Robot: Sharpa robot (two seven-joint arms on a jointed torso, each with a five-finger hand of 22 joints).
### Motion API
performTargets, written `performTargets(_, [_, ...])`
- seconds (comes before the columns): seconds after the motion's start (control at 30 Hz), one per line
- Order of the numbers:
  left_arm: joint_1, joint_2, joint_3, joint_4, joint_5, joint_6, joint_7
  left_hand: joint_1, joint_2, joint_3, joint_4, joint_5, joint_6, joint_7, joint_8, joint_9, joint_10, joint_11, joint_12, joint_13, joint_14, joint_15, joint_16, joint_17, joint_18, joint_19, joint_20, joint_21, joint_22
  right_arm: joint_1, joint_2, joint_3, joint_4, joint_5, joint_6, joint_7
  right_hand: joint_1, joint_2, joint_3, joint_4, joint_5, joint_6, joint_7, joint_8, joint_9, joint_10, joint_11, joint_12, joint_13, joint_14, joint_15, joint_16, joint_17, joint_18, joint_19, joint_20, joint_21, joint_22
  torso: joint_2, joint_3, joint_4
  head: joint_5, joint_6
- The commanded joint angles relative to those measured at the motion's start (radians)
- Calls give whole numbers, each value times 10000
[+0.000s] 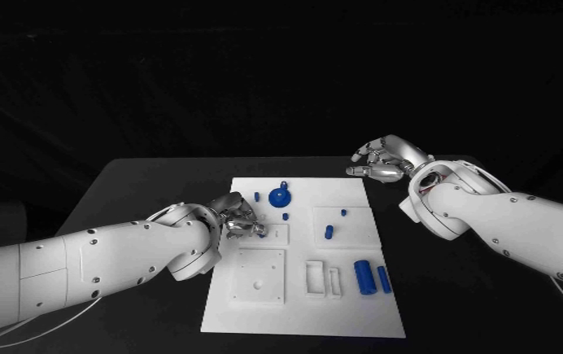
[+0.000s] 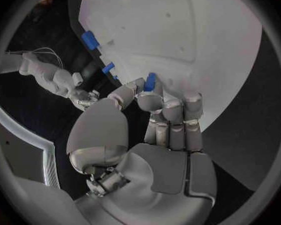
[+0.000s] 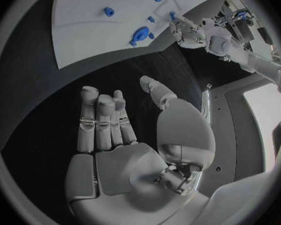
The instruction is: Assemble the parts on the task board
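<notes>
The lower part of a small blue part (image 2: 150,81) is covered by the fingertips (image 2: 148,101) of the left hand (image 1: 235,217), so its shape cannot be made out, and in the head view it is mostly hidden behind that hand. The task board (image 3: 90,30) is cut off by the circle's rim in both wrist views. The tiny blue pieces (image 1: 344,212) near the board's middle are too small to be identified.

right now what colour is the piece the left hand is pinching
Blue; the small part in the left hand shows best in the left wrist view.
</notes>
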Motion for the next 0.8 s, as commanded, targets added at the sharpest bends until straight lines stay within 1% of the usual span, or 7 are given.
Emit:
performTargets(0.03, [4, 3, 8, 28, 1437, -1139, 554, 86, 162, 74, 17, -35, 1064, -960, 63, 22, -567, -493, 68, -10, 305, -633, 49, -10, 202, 7, -973, 56, 141, -6, -10, 5, 8, 19, 119, 141, -4, 43, 20, 17, 32, 1, 40, 43, 2, -38, -57, 69, -12, 9, -74, 36, -13, 432, 75, 16, -38, 99, -2, 7, 1, -1, 12])
performTargets(0.13, [4, -7, 8, 65, 1635, -1296, 601, 80, 168, 75, 21, -39, 1063, -960, 62, 23, -569, -493, 69, -13, 303, -633, 50, -14, 203, 5, -973, 56, 140, -6, -11, 5, 5, 34, 120, 143, -4, 43, 20, 17, 32, 1, 40, 43, 2, -38, -57, 69, -12, 9, -74, 37, -13, 432, 75, 16, -38, 99, 0, 9, 0, 0, 8])
performTargets(0.2, [4, -7, 8, 92, 1635, -1307, 594, 30, 259, 82, 78, -74, 1069, -968, 65, 28, -561, -501, 92, -25, 321, -646, 72, -25, 204, 19, -974, 64, 138, -6, -14, 5, 6, 34, 126, 142, -4, 43, 19, 17, 32, 1, 40, 43, 2, -38, -57, 70, -13, 9, -74, 37, -13, 432, 75, 16, -39, 99, 2, 11, -1, 5, 7])
performTargets(0.33, [4, 4, 6, 131, 1585, -1310, 543, 22, 273, 88, 82, -82, 1070, -973, 65, 30, -554, -508, 110, -30, 329, -656, 86, -31, 209, 26, -978, 72, 139, -6, -15, 5, 6, 37, 135, 139, -5, 45, 16, 17, 33, 3, 40, 44, 2, -39, -57, 72, -16, 9, -73, 37, -14, 432, 75, 17, -39, 101, 2, 14, -2, 10, -23])
performTargets(0.6, [4, 79, 5, 103, 847, -1118, 114, -2, 278, 94, 91, -118, 1068, -980, 61, 29, -539, -517, 158, -36, 348, -676, 125, -40, 219, 47, -986, 93, 143, -6, -14, 5, 6, 38, 158, 126, -10, 47, 11, 21, 35, 4, 41, 45, 2, -40, -56, 76, -20, 8, -73, 38, -15, 432, 75, 18, -40, 102, 2, 13, -6, 22, -49])
performTargets(0.67, [4, 103, 5, 87, 743, -1088, 15, -15, 260, 92, 95, -137, 1073, -983, 63, 29, -533, -520, 180, -38, 353, -682, 141, -44, 223, 55, -988, 102, 144, -6, -13, 5, 6, 38, 163, 126, -13, 47, 8, 23, 36, 4, 41, 46, 2, -41, -56, 77, -21, 8, -73, 38, -15, 432, 75, 18, -41, 102, 1, 20, -8, 24, -50])
performTargets(0.8, [4, 167, 4, 36, 400, -1058, -151, -34, 217, 97, 108, -149, 1098, -992, 74, 32, -526, -528, 220, -41, 362, -692, 171, -51, 230, 70, -993, 118, 146, -6, -9, 5, 30, 39, 164, 127, -15, 48, 6, 23, 39, 4, 41, 46, 2, -42, -56, 79, -24, 7, -72, 38, -16, 432, 74, 19, -41, 104, 0, 20, -8, 25, -67])
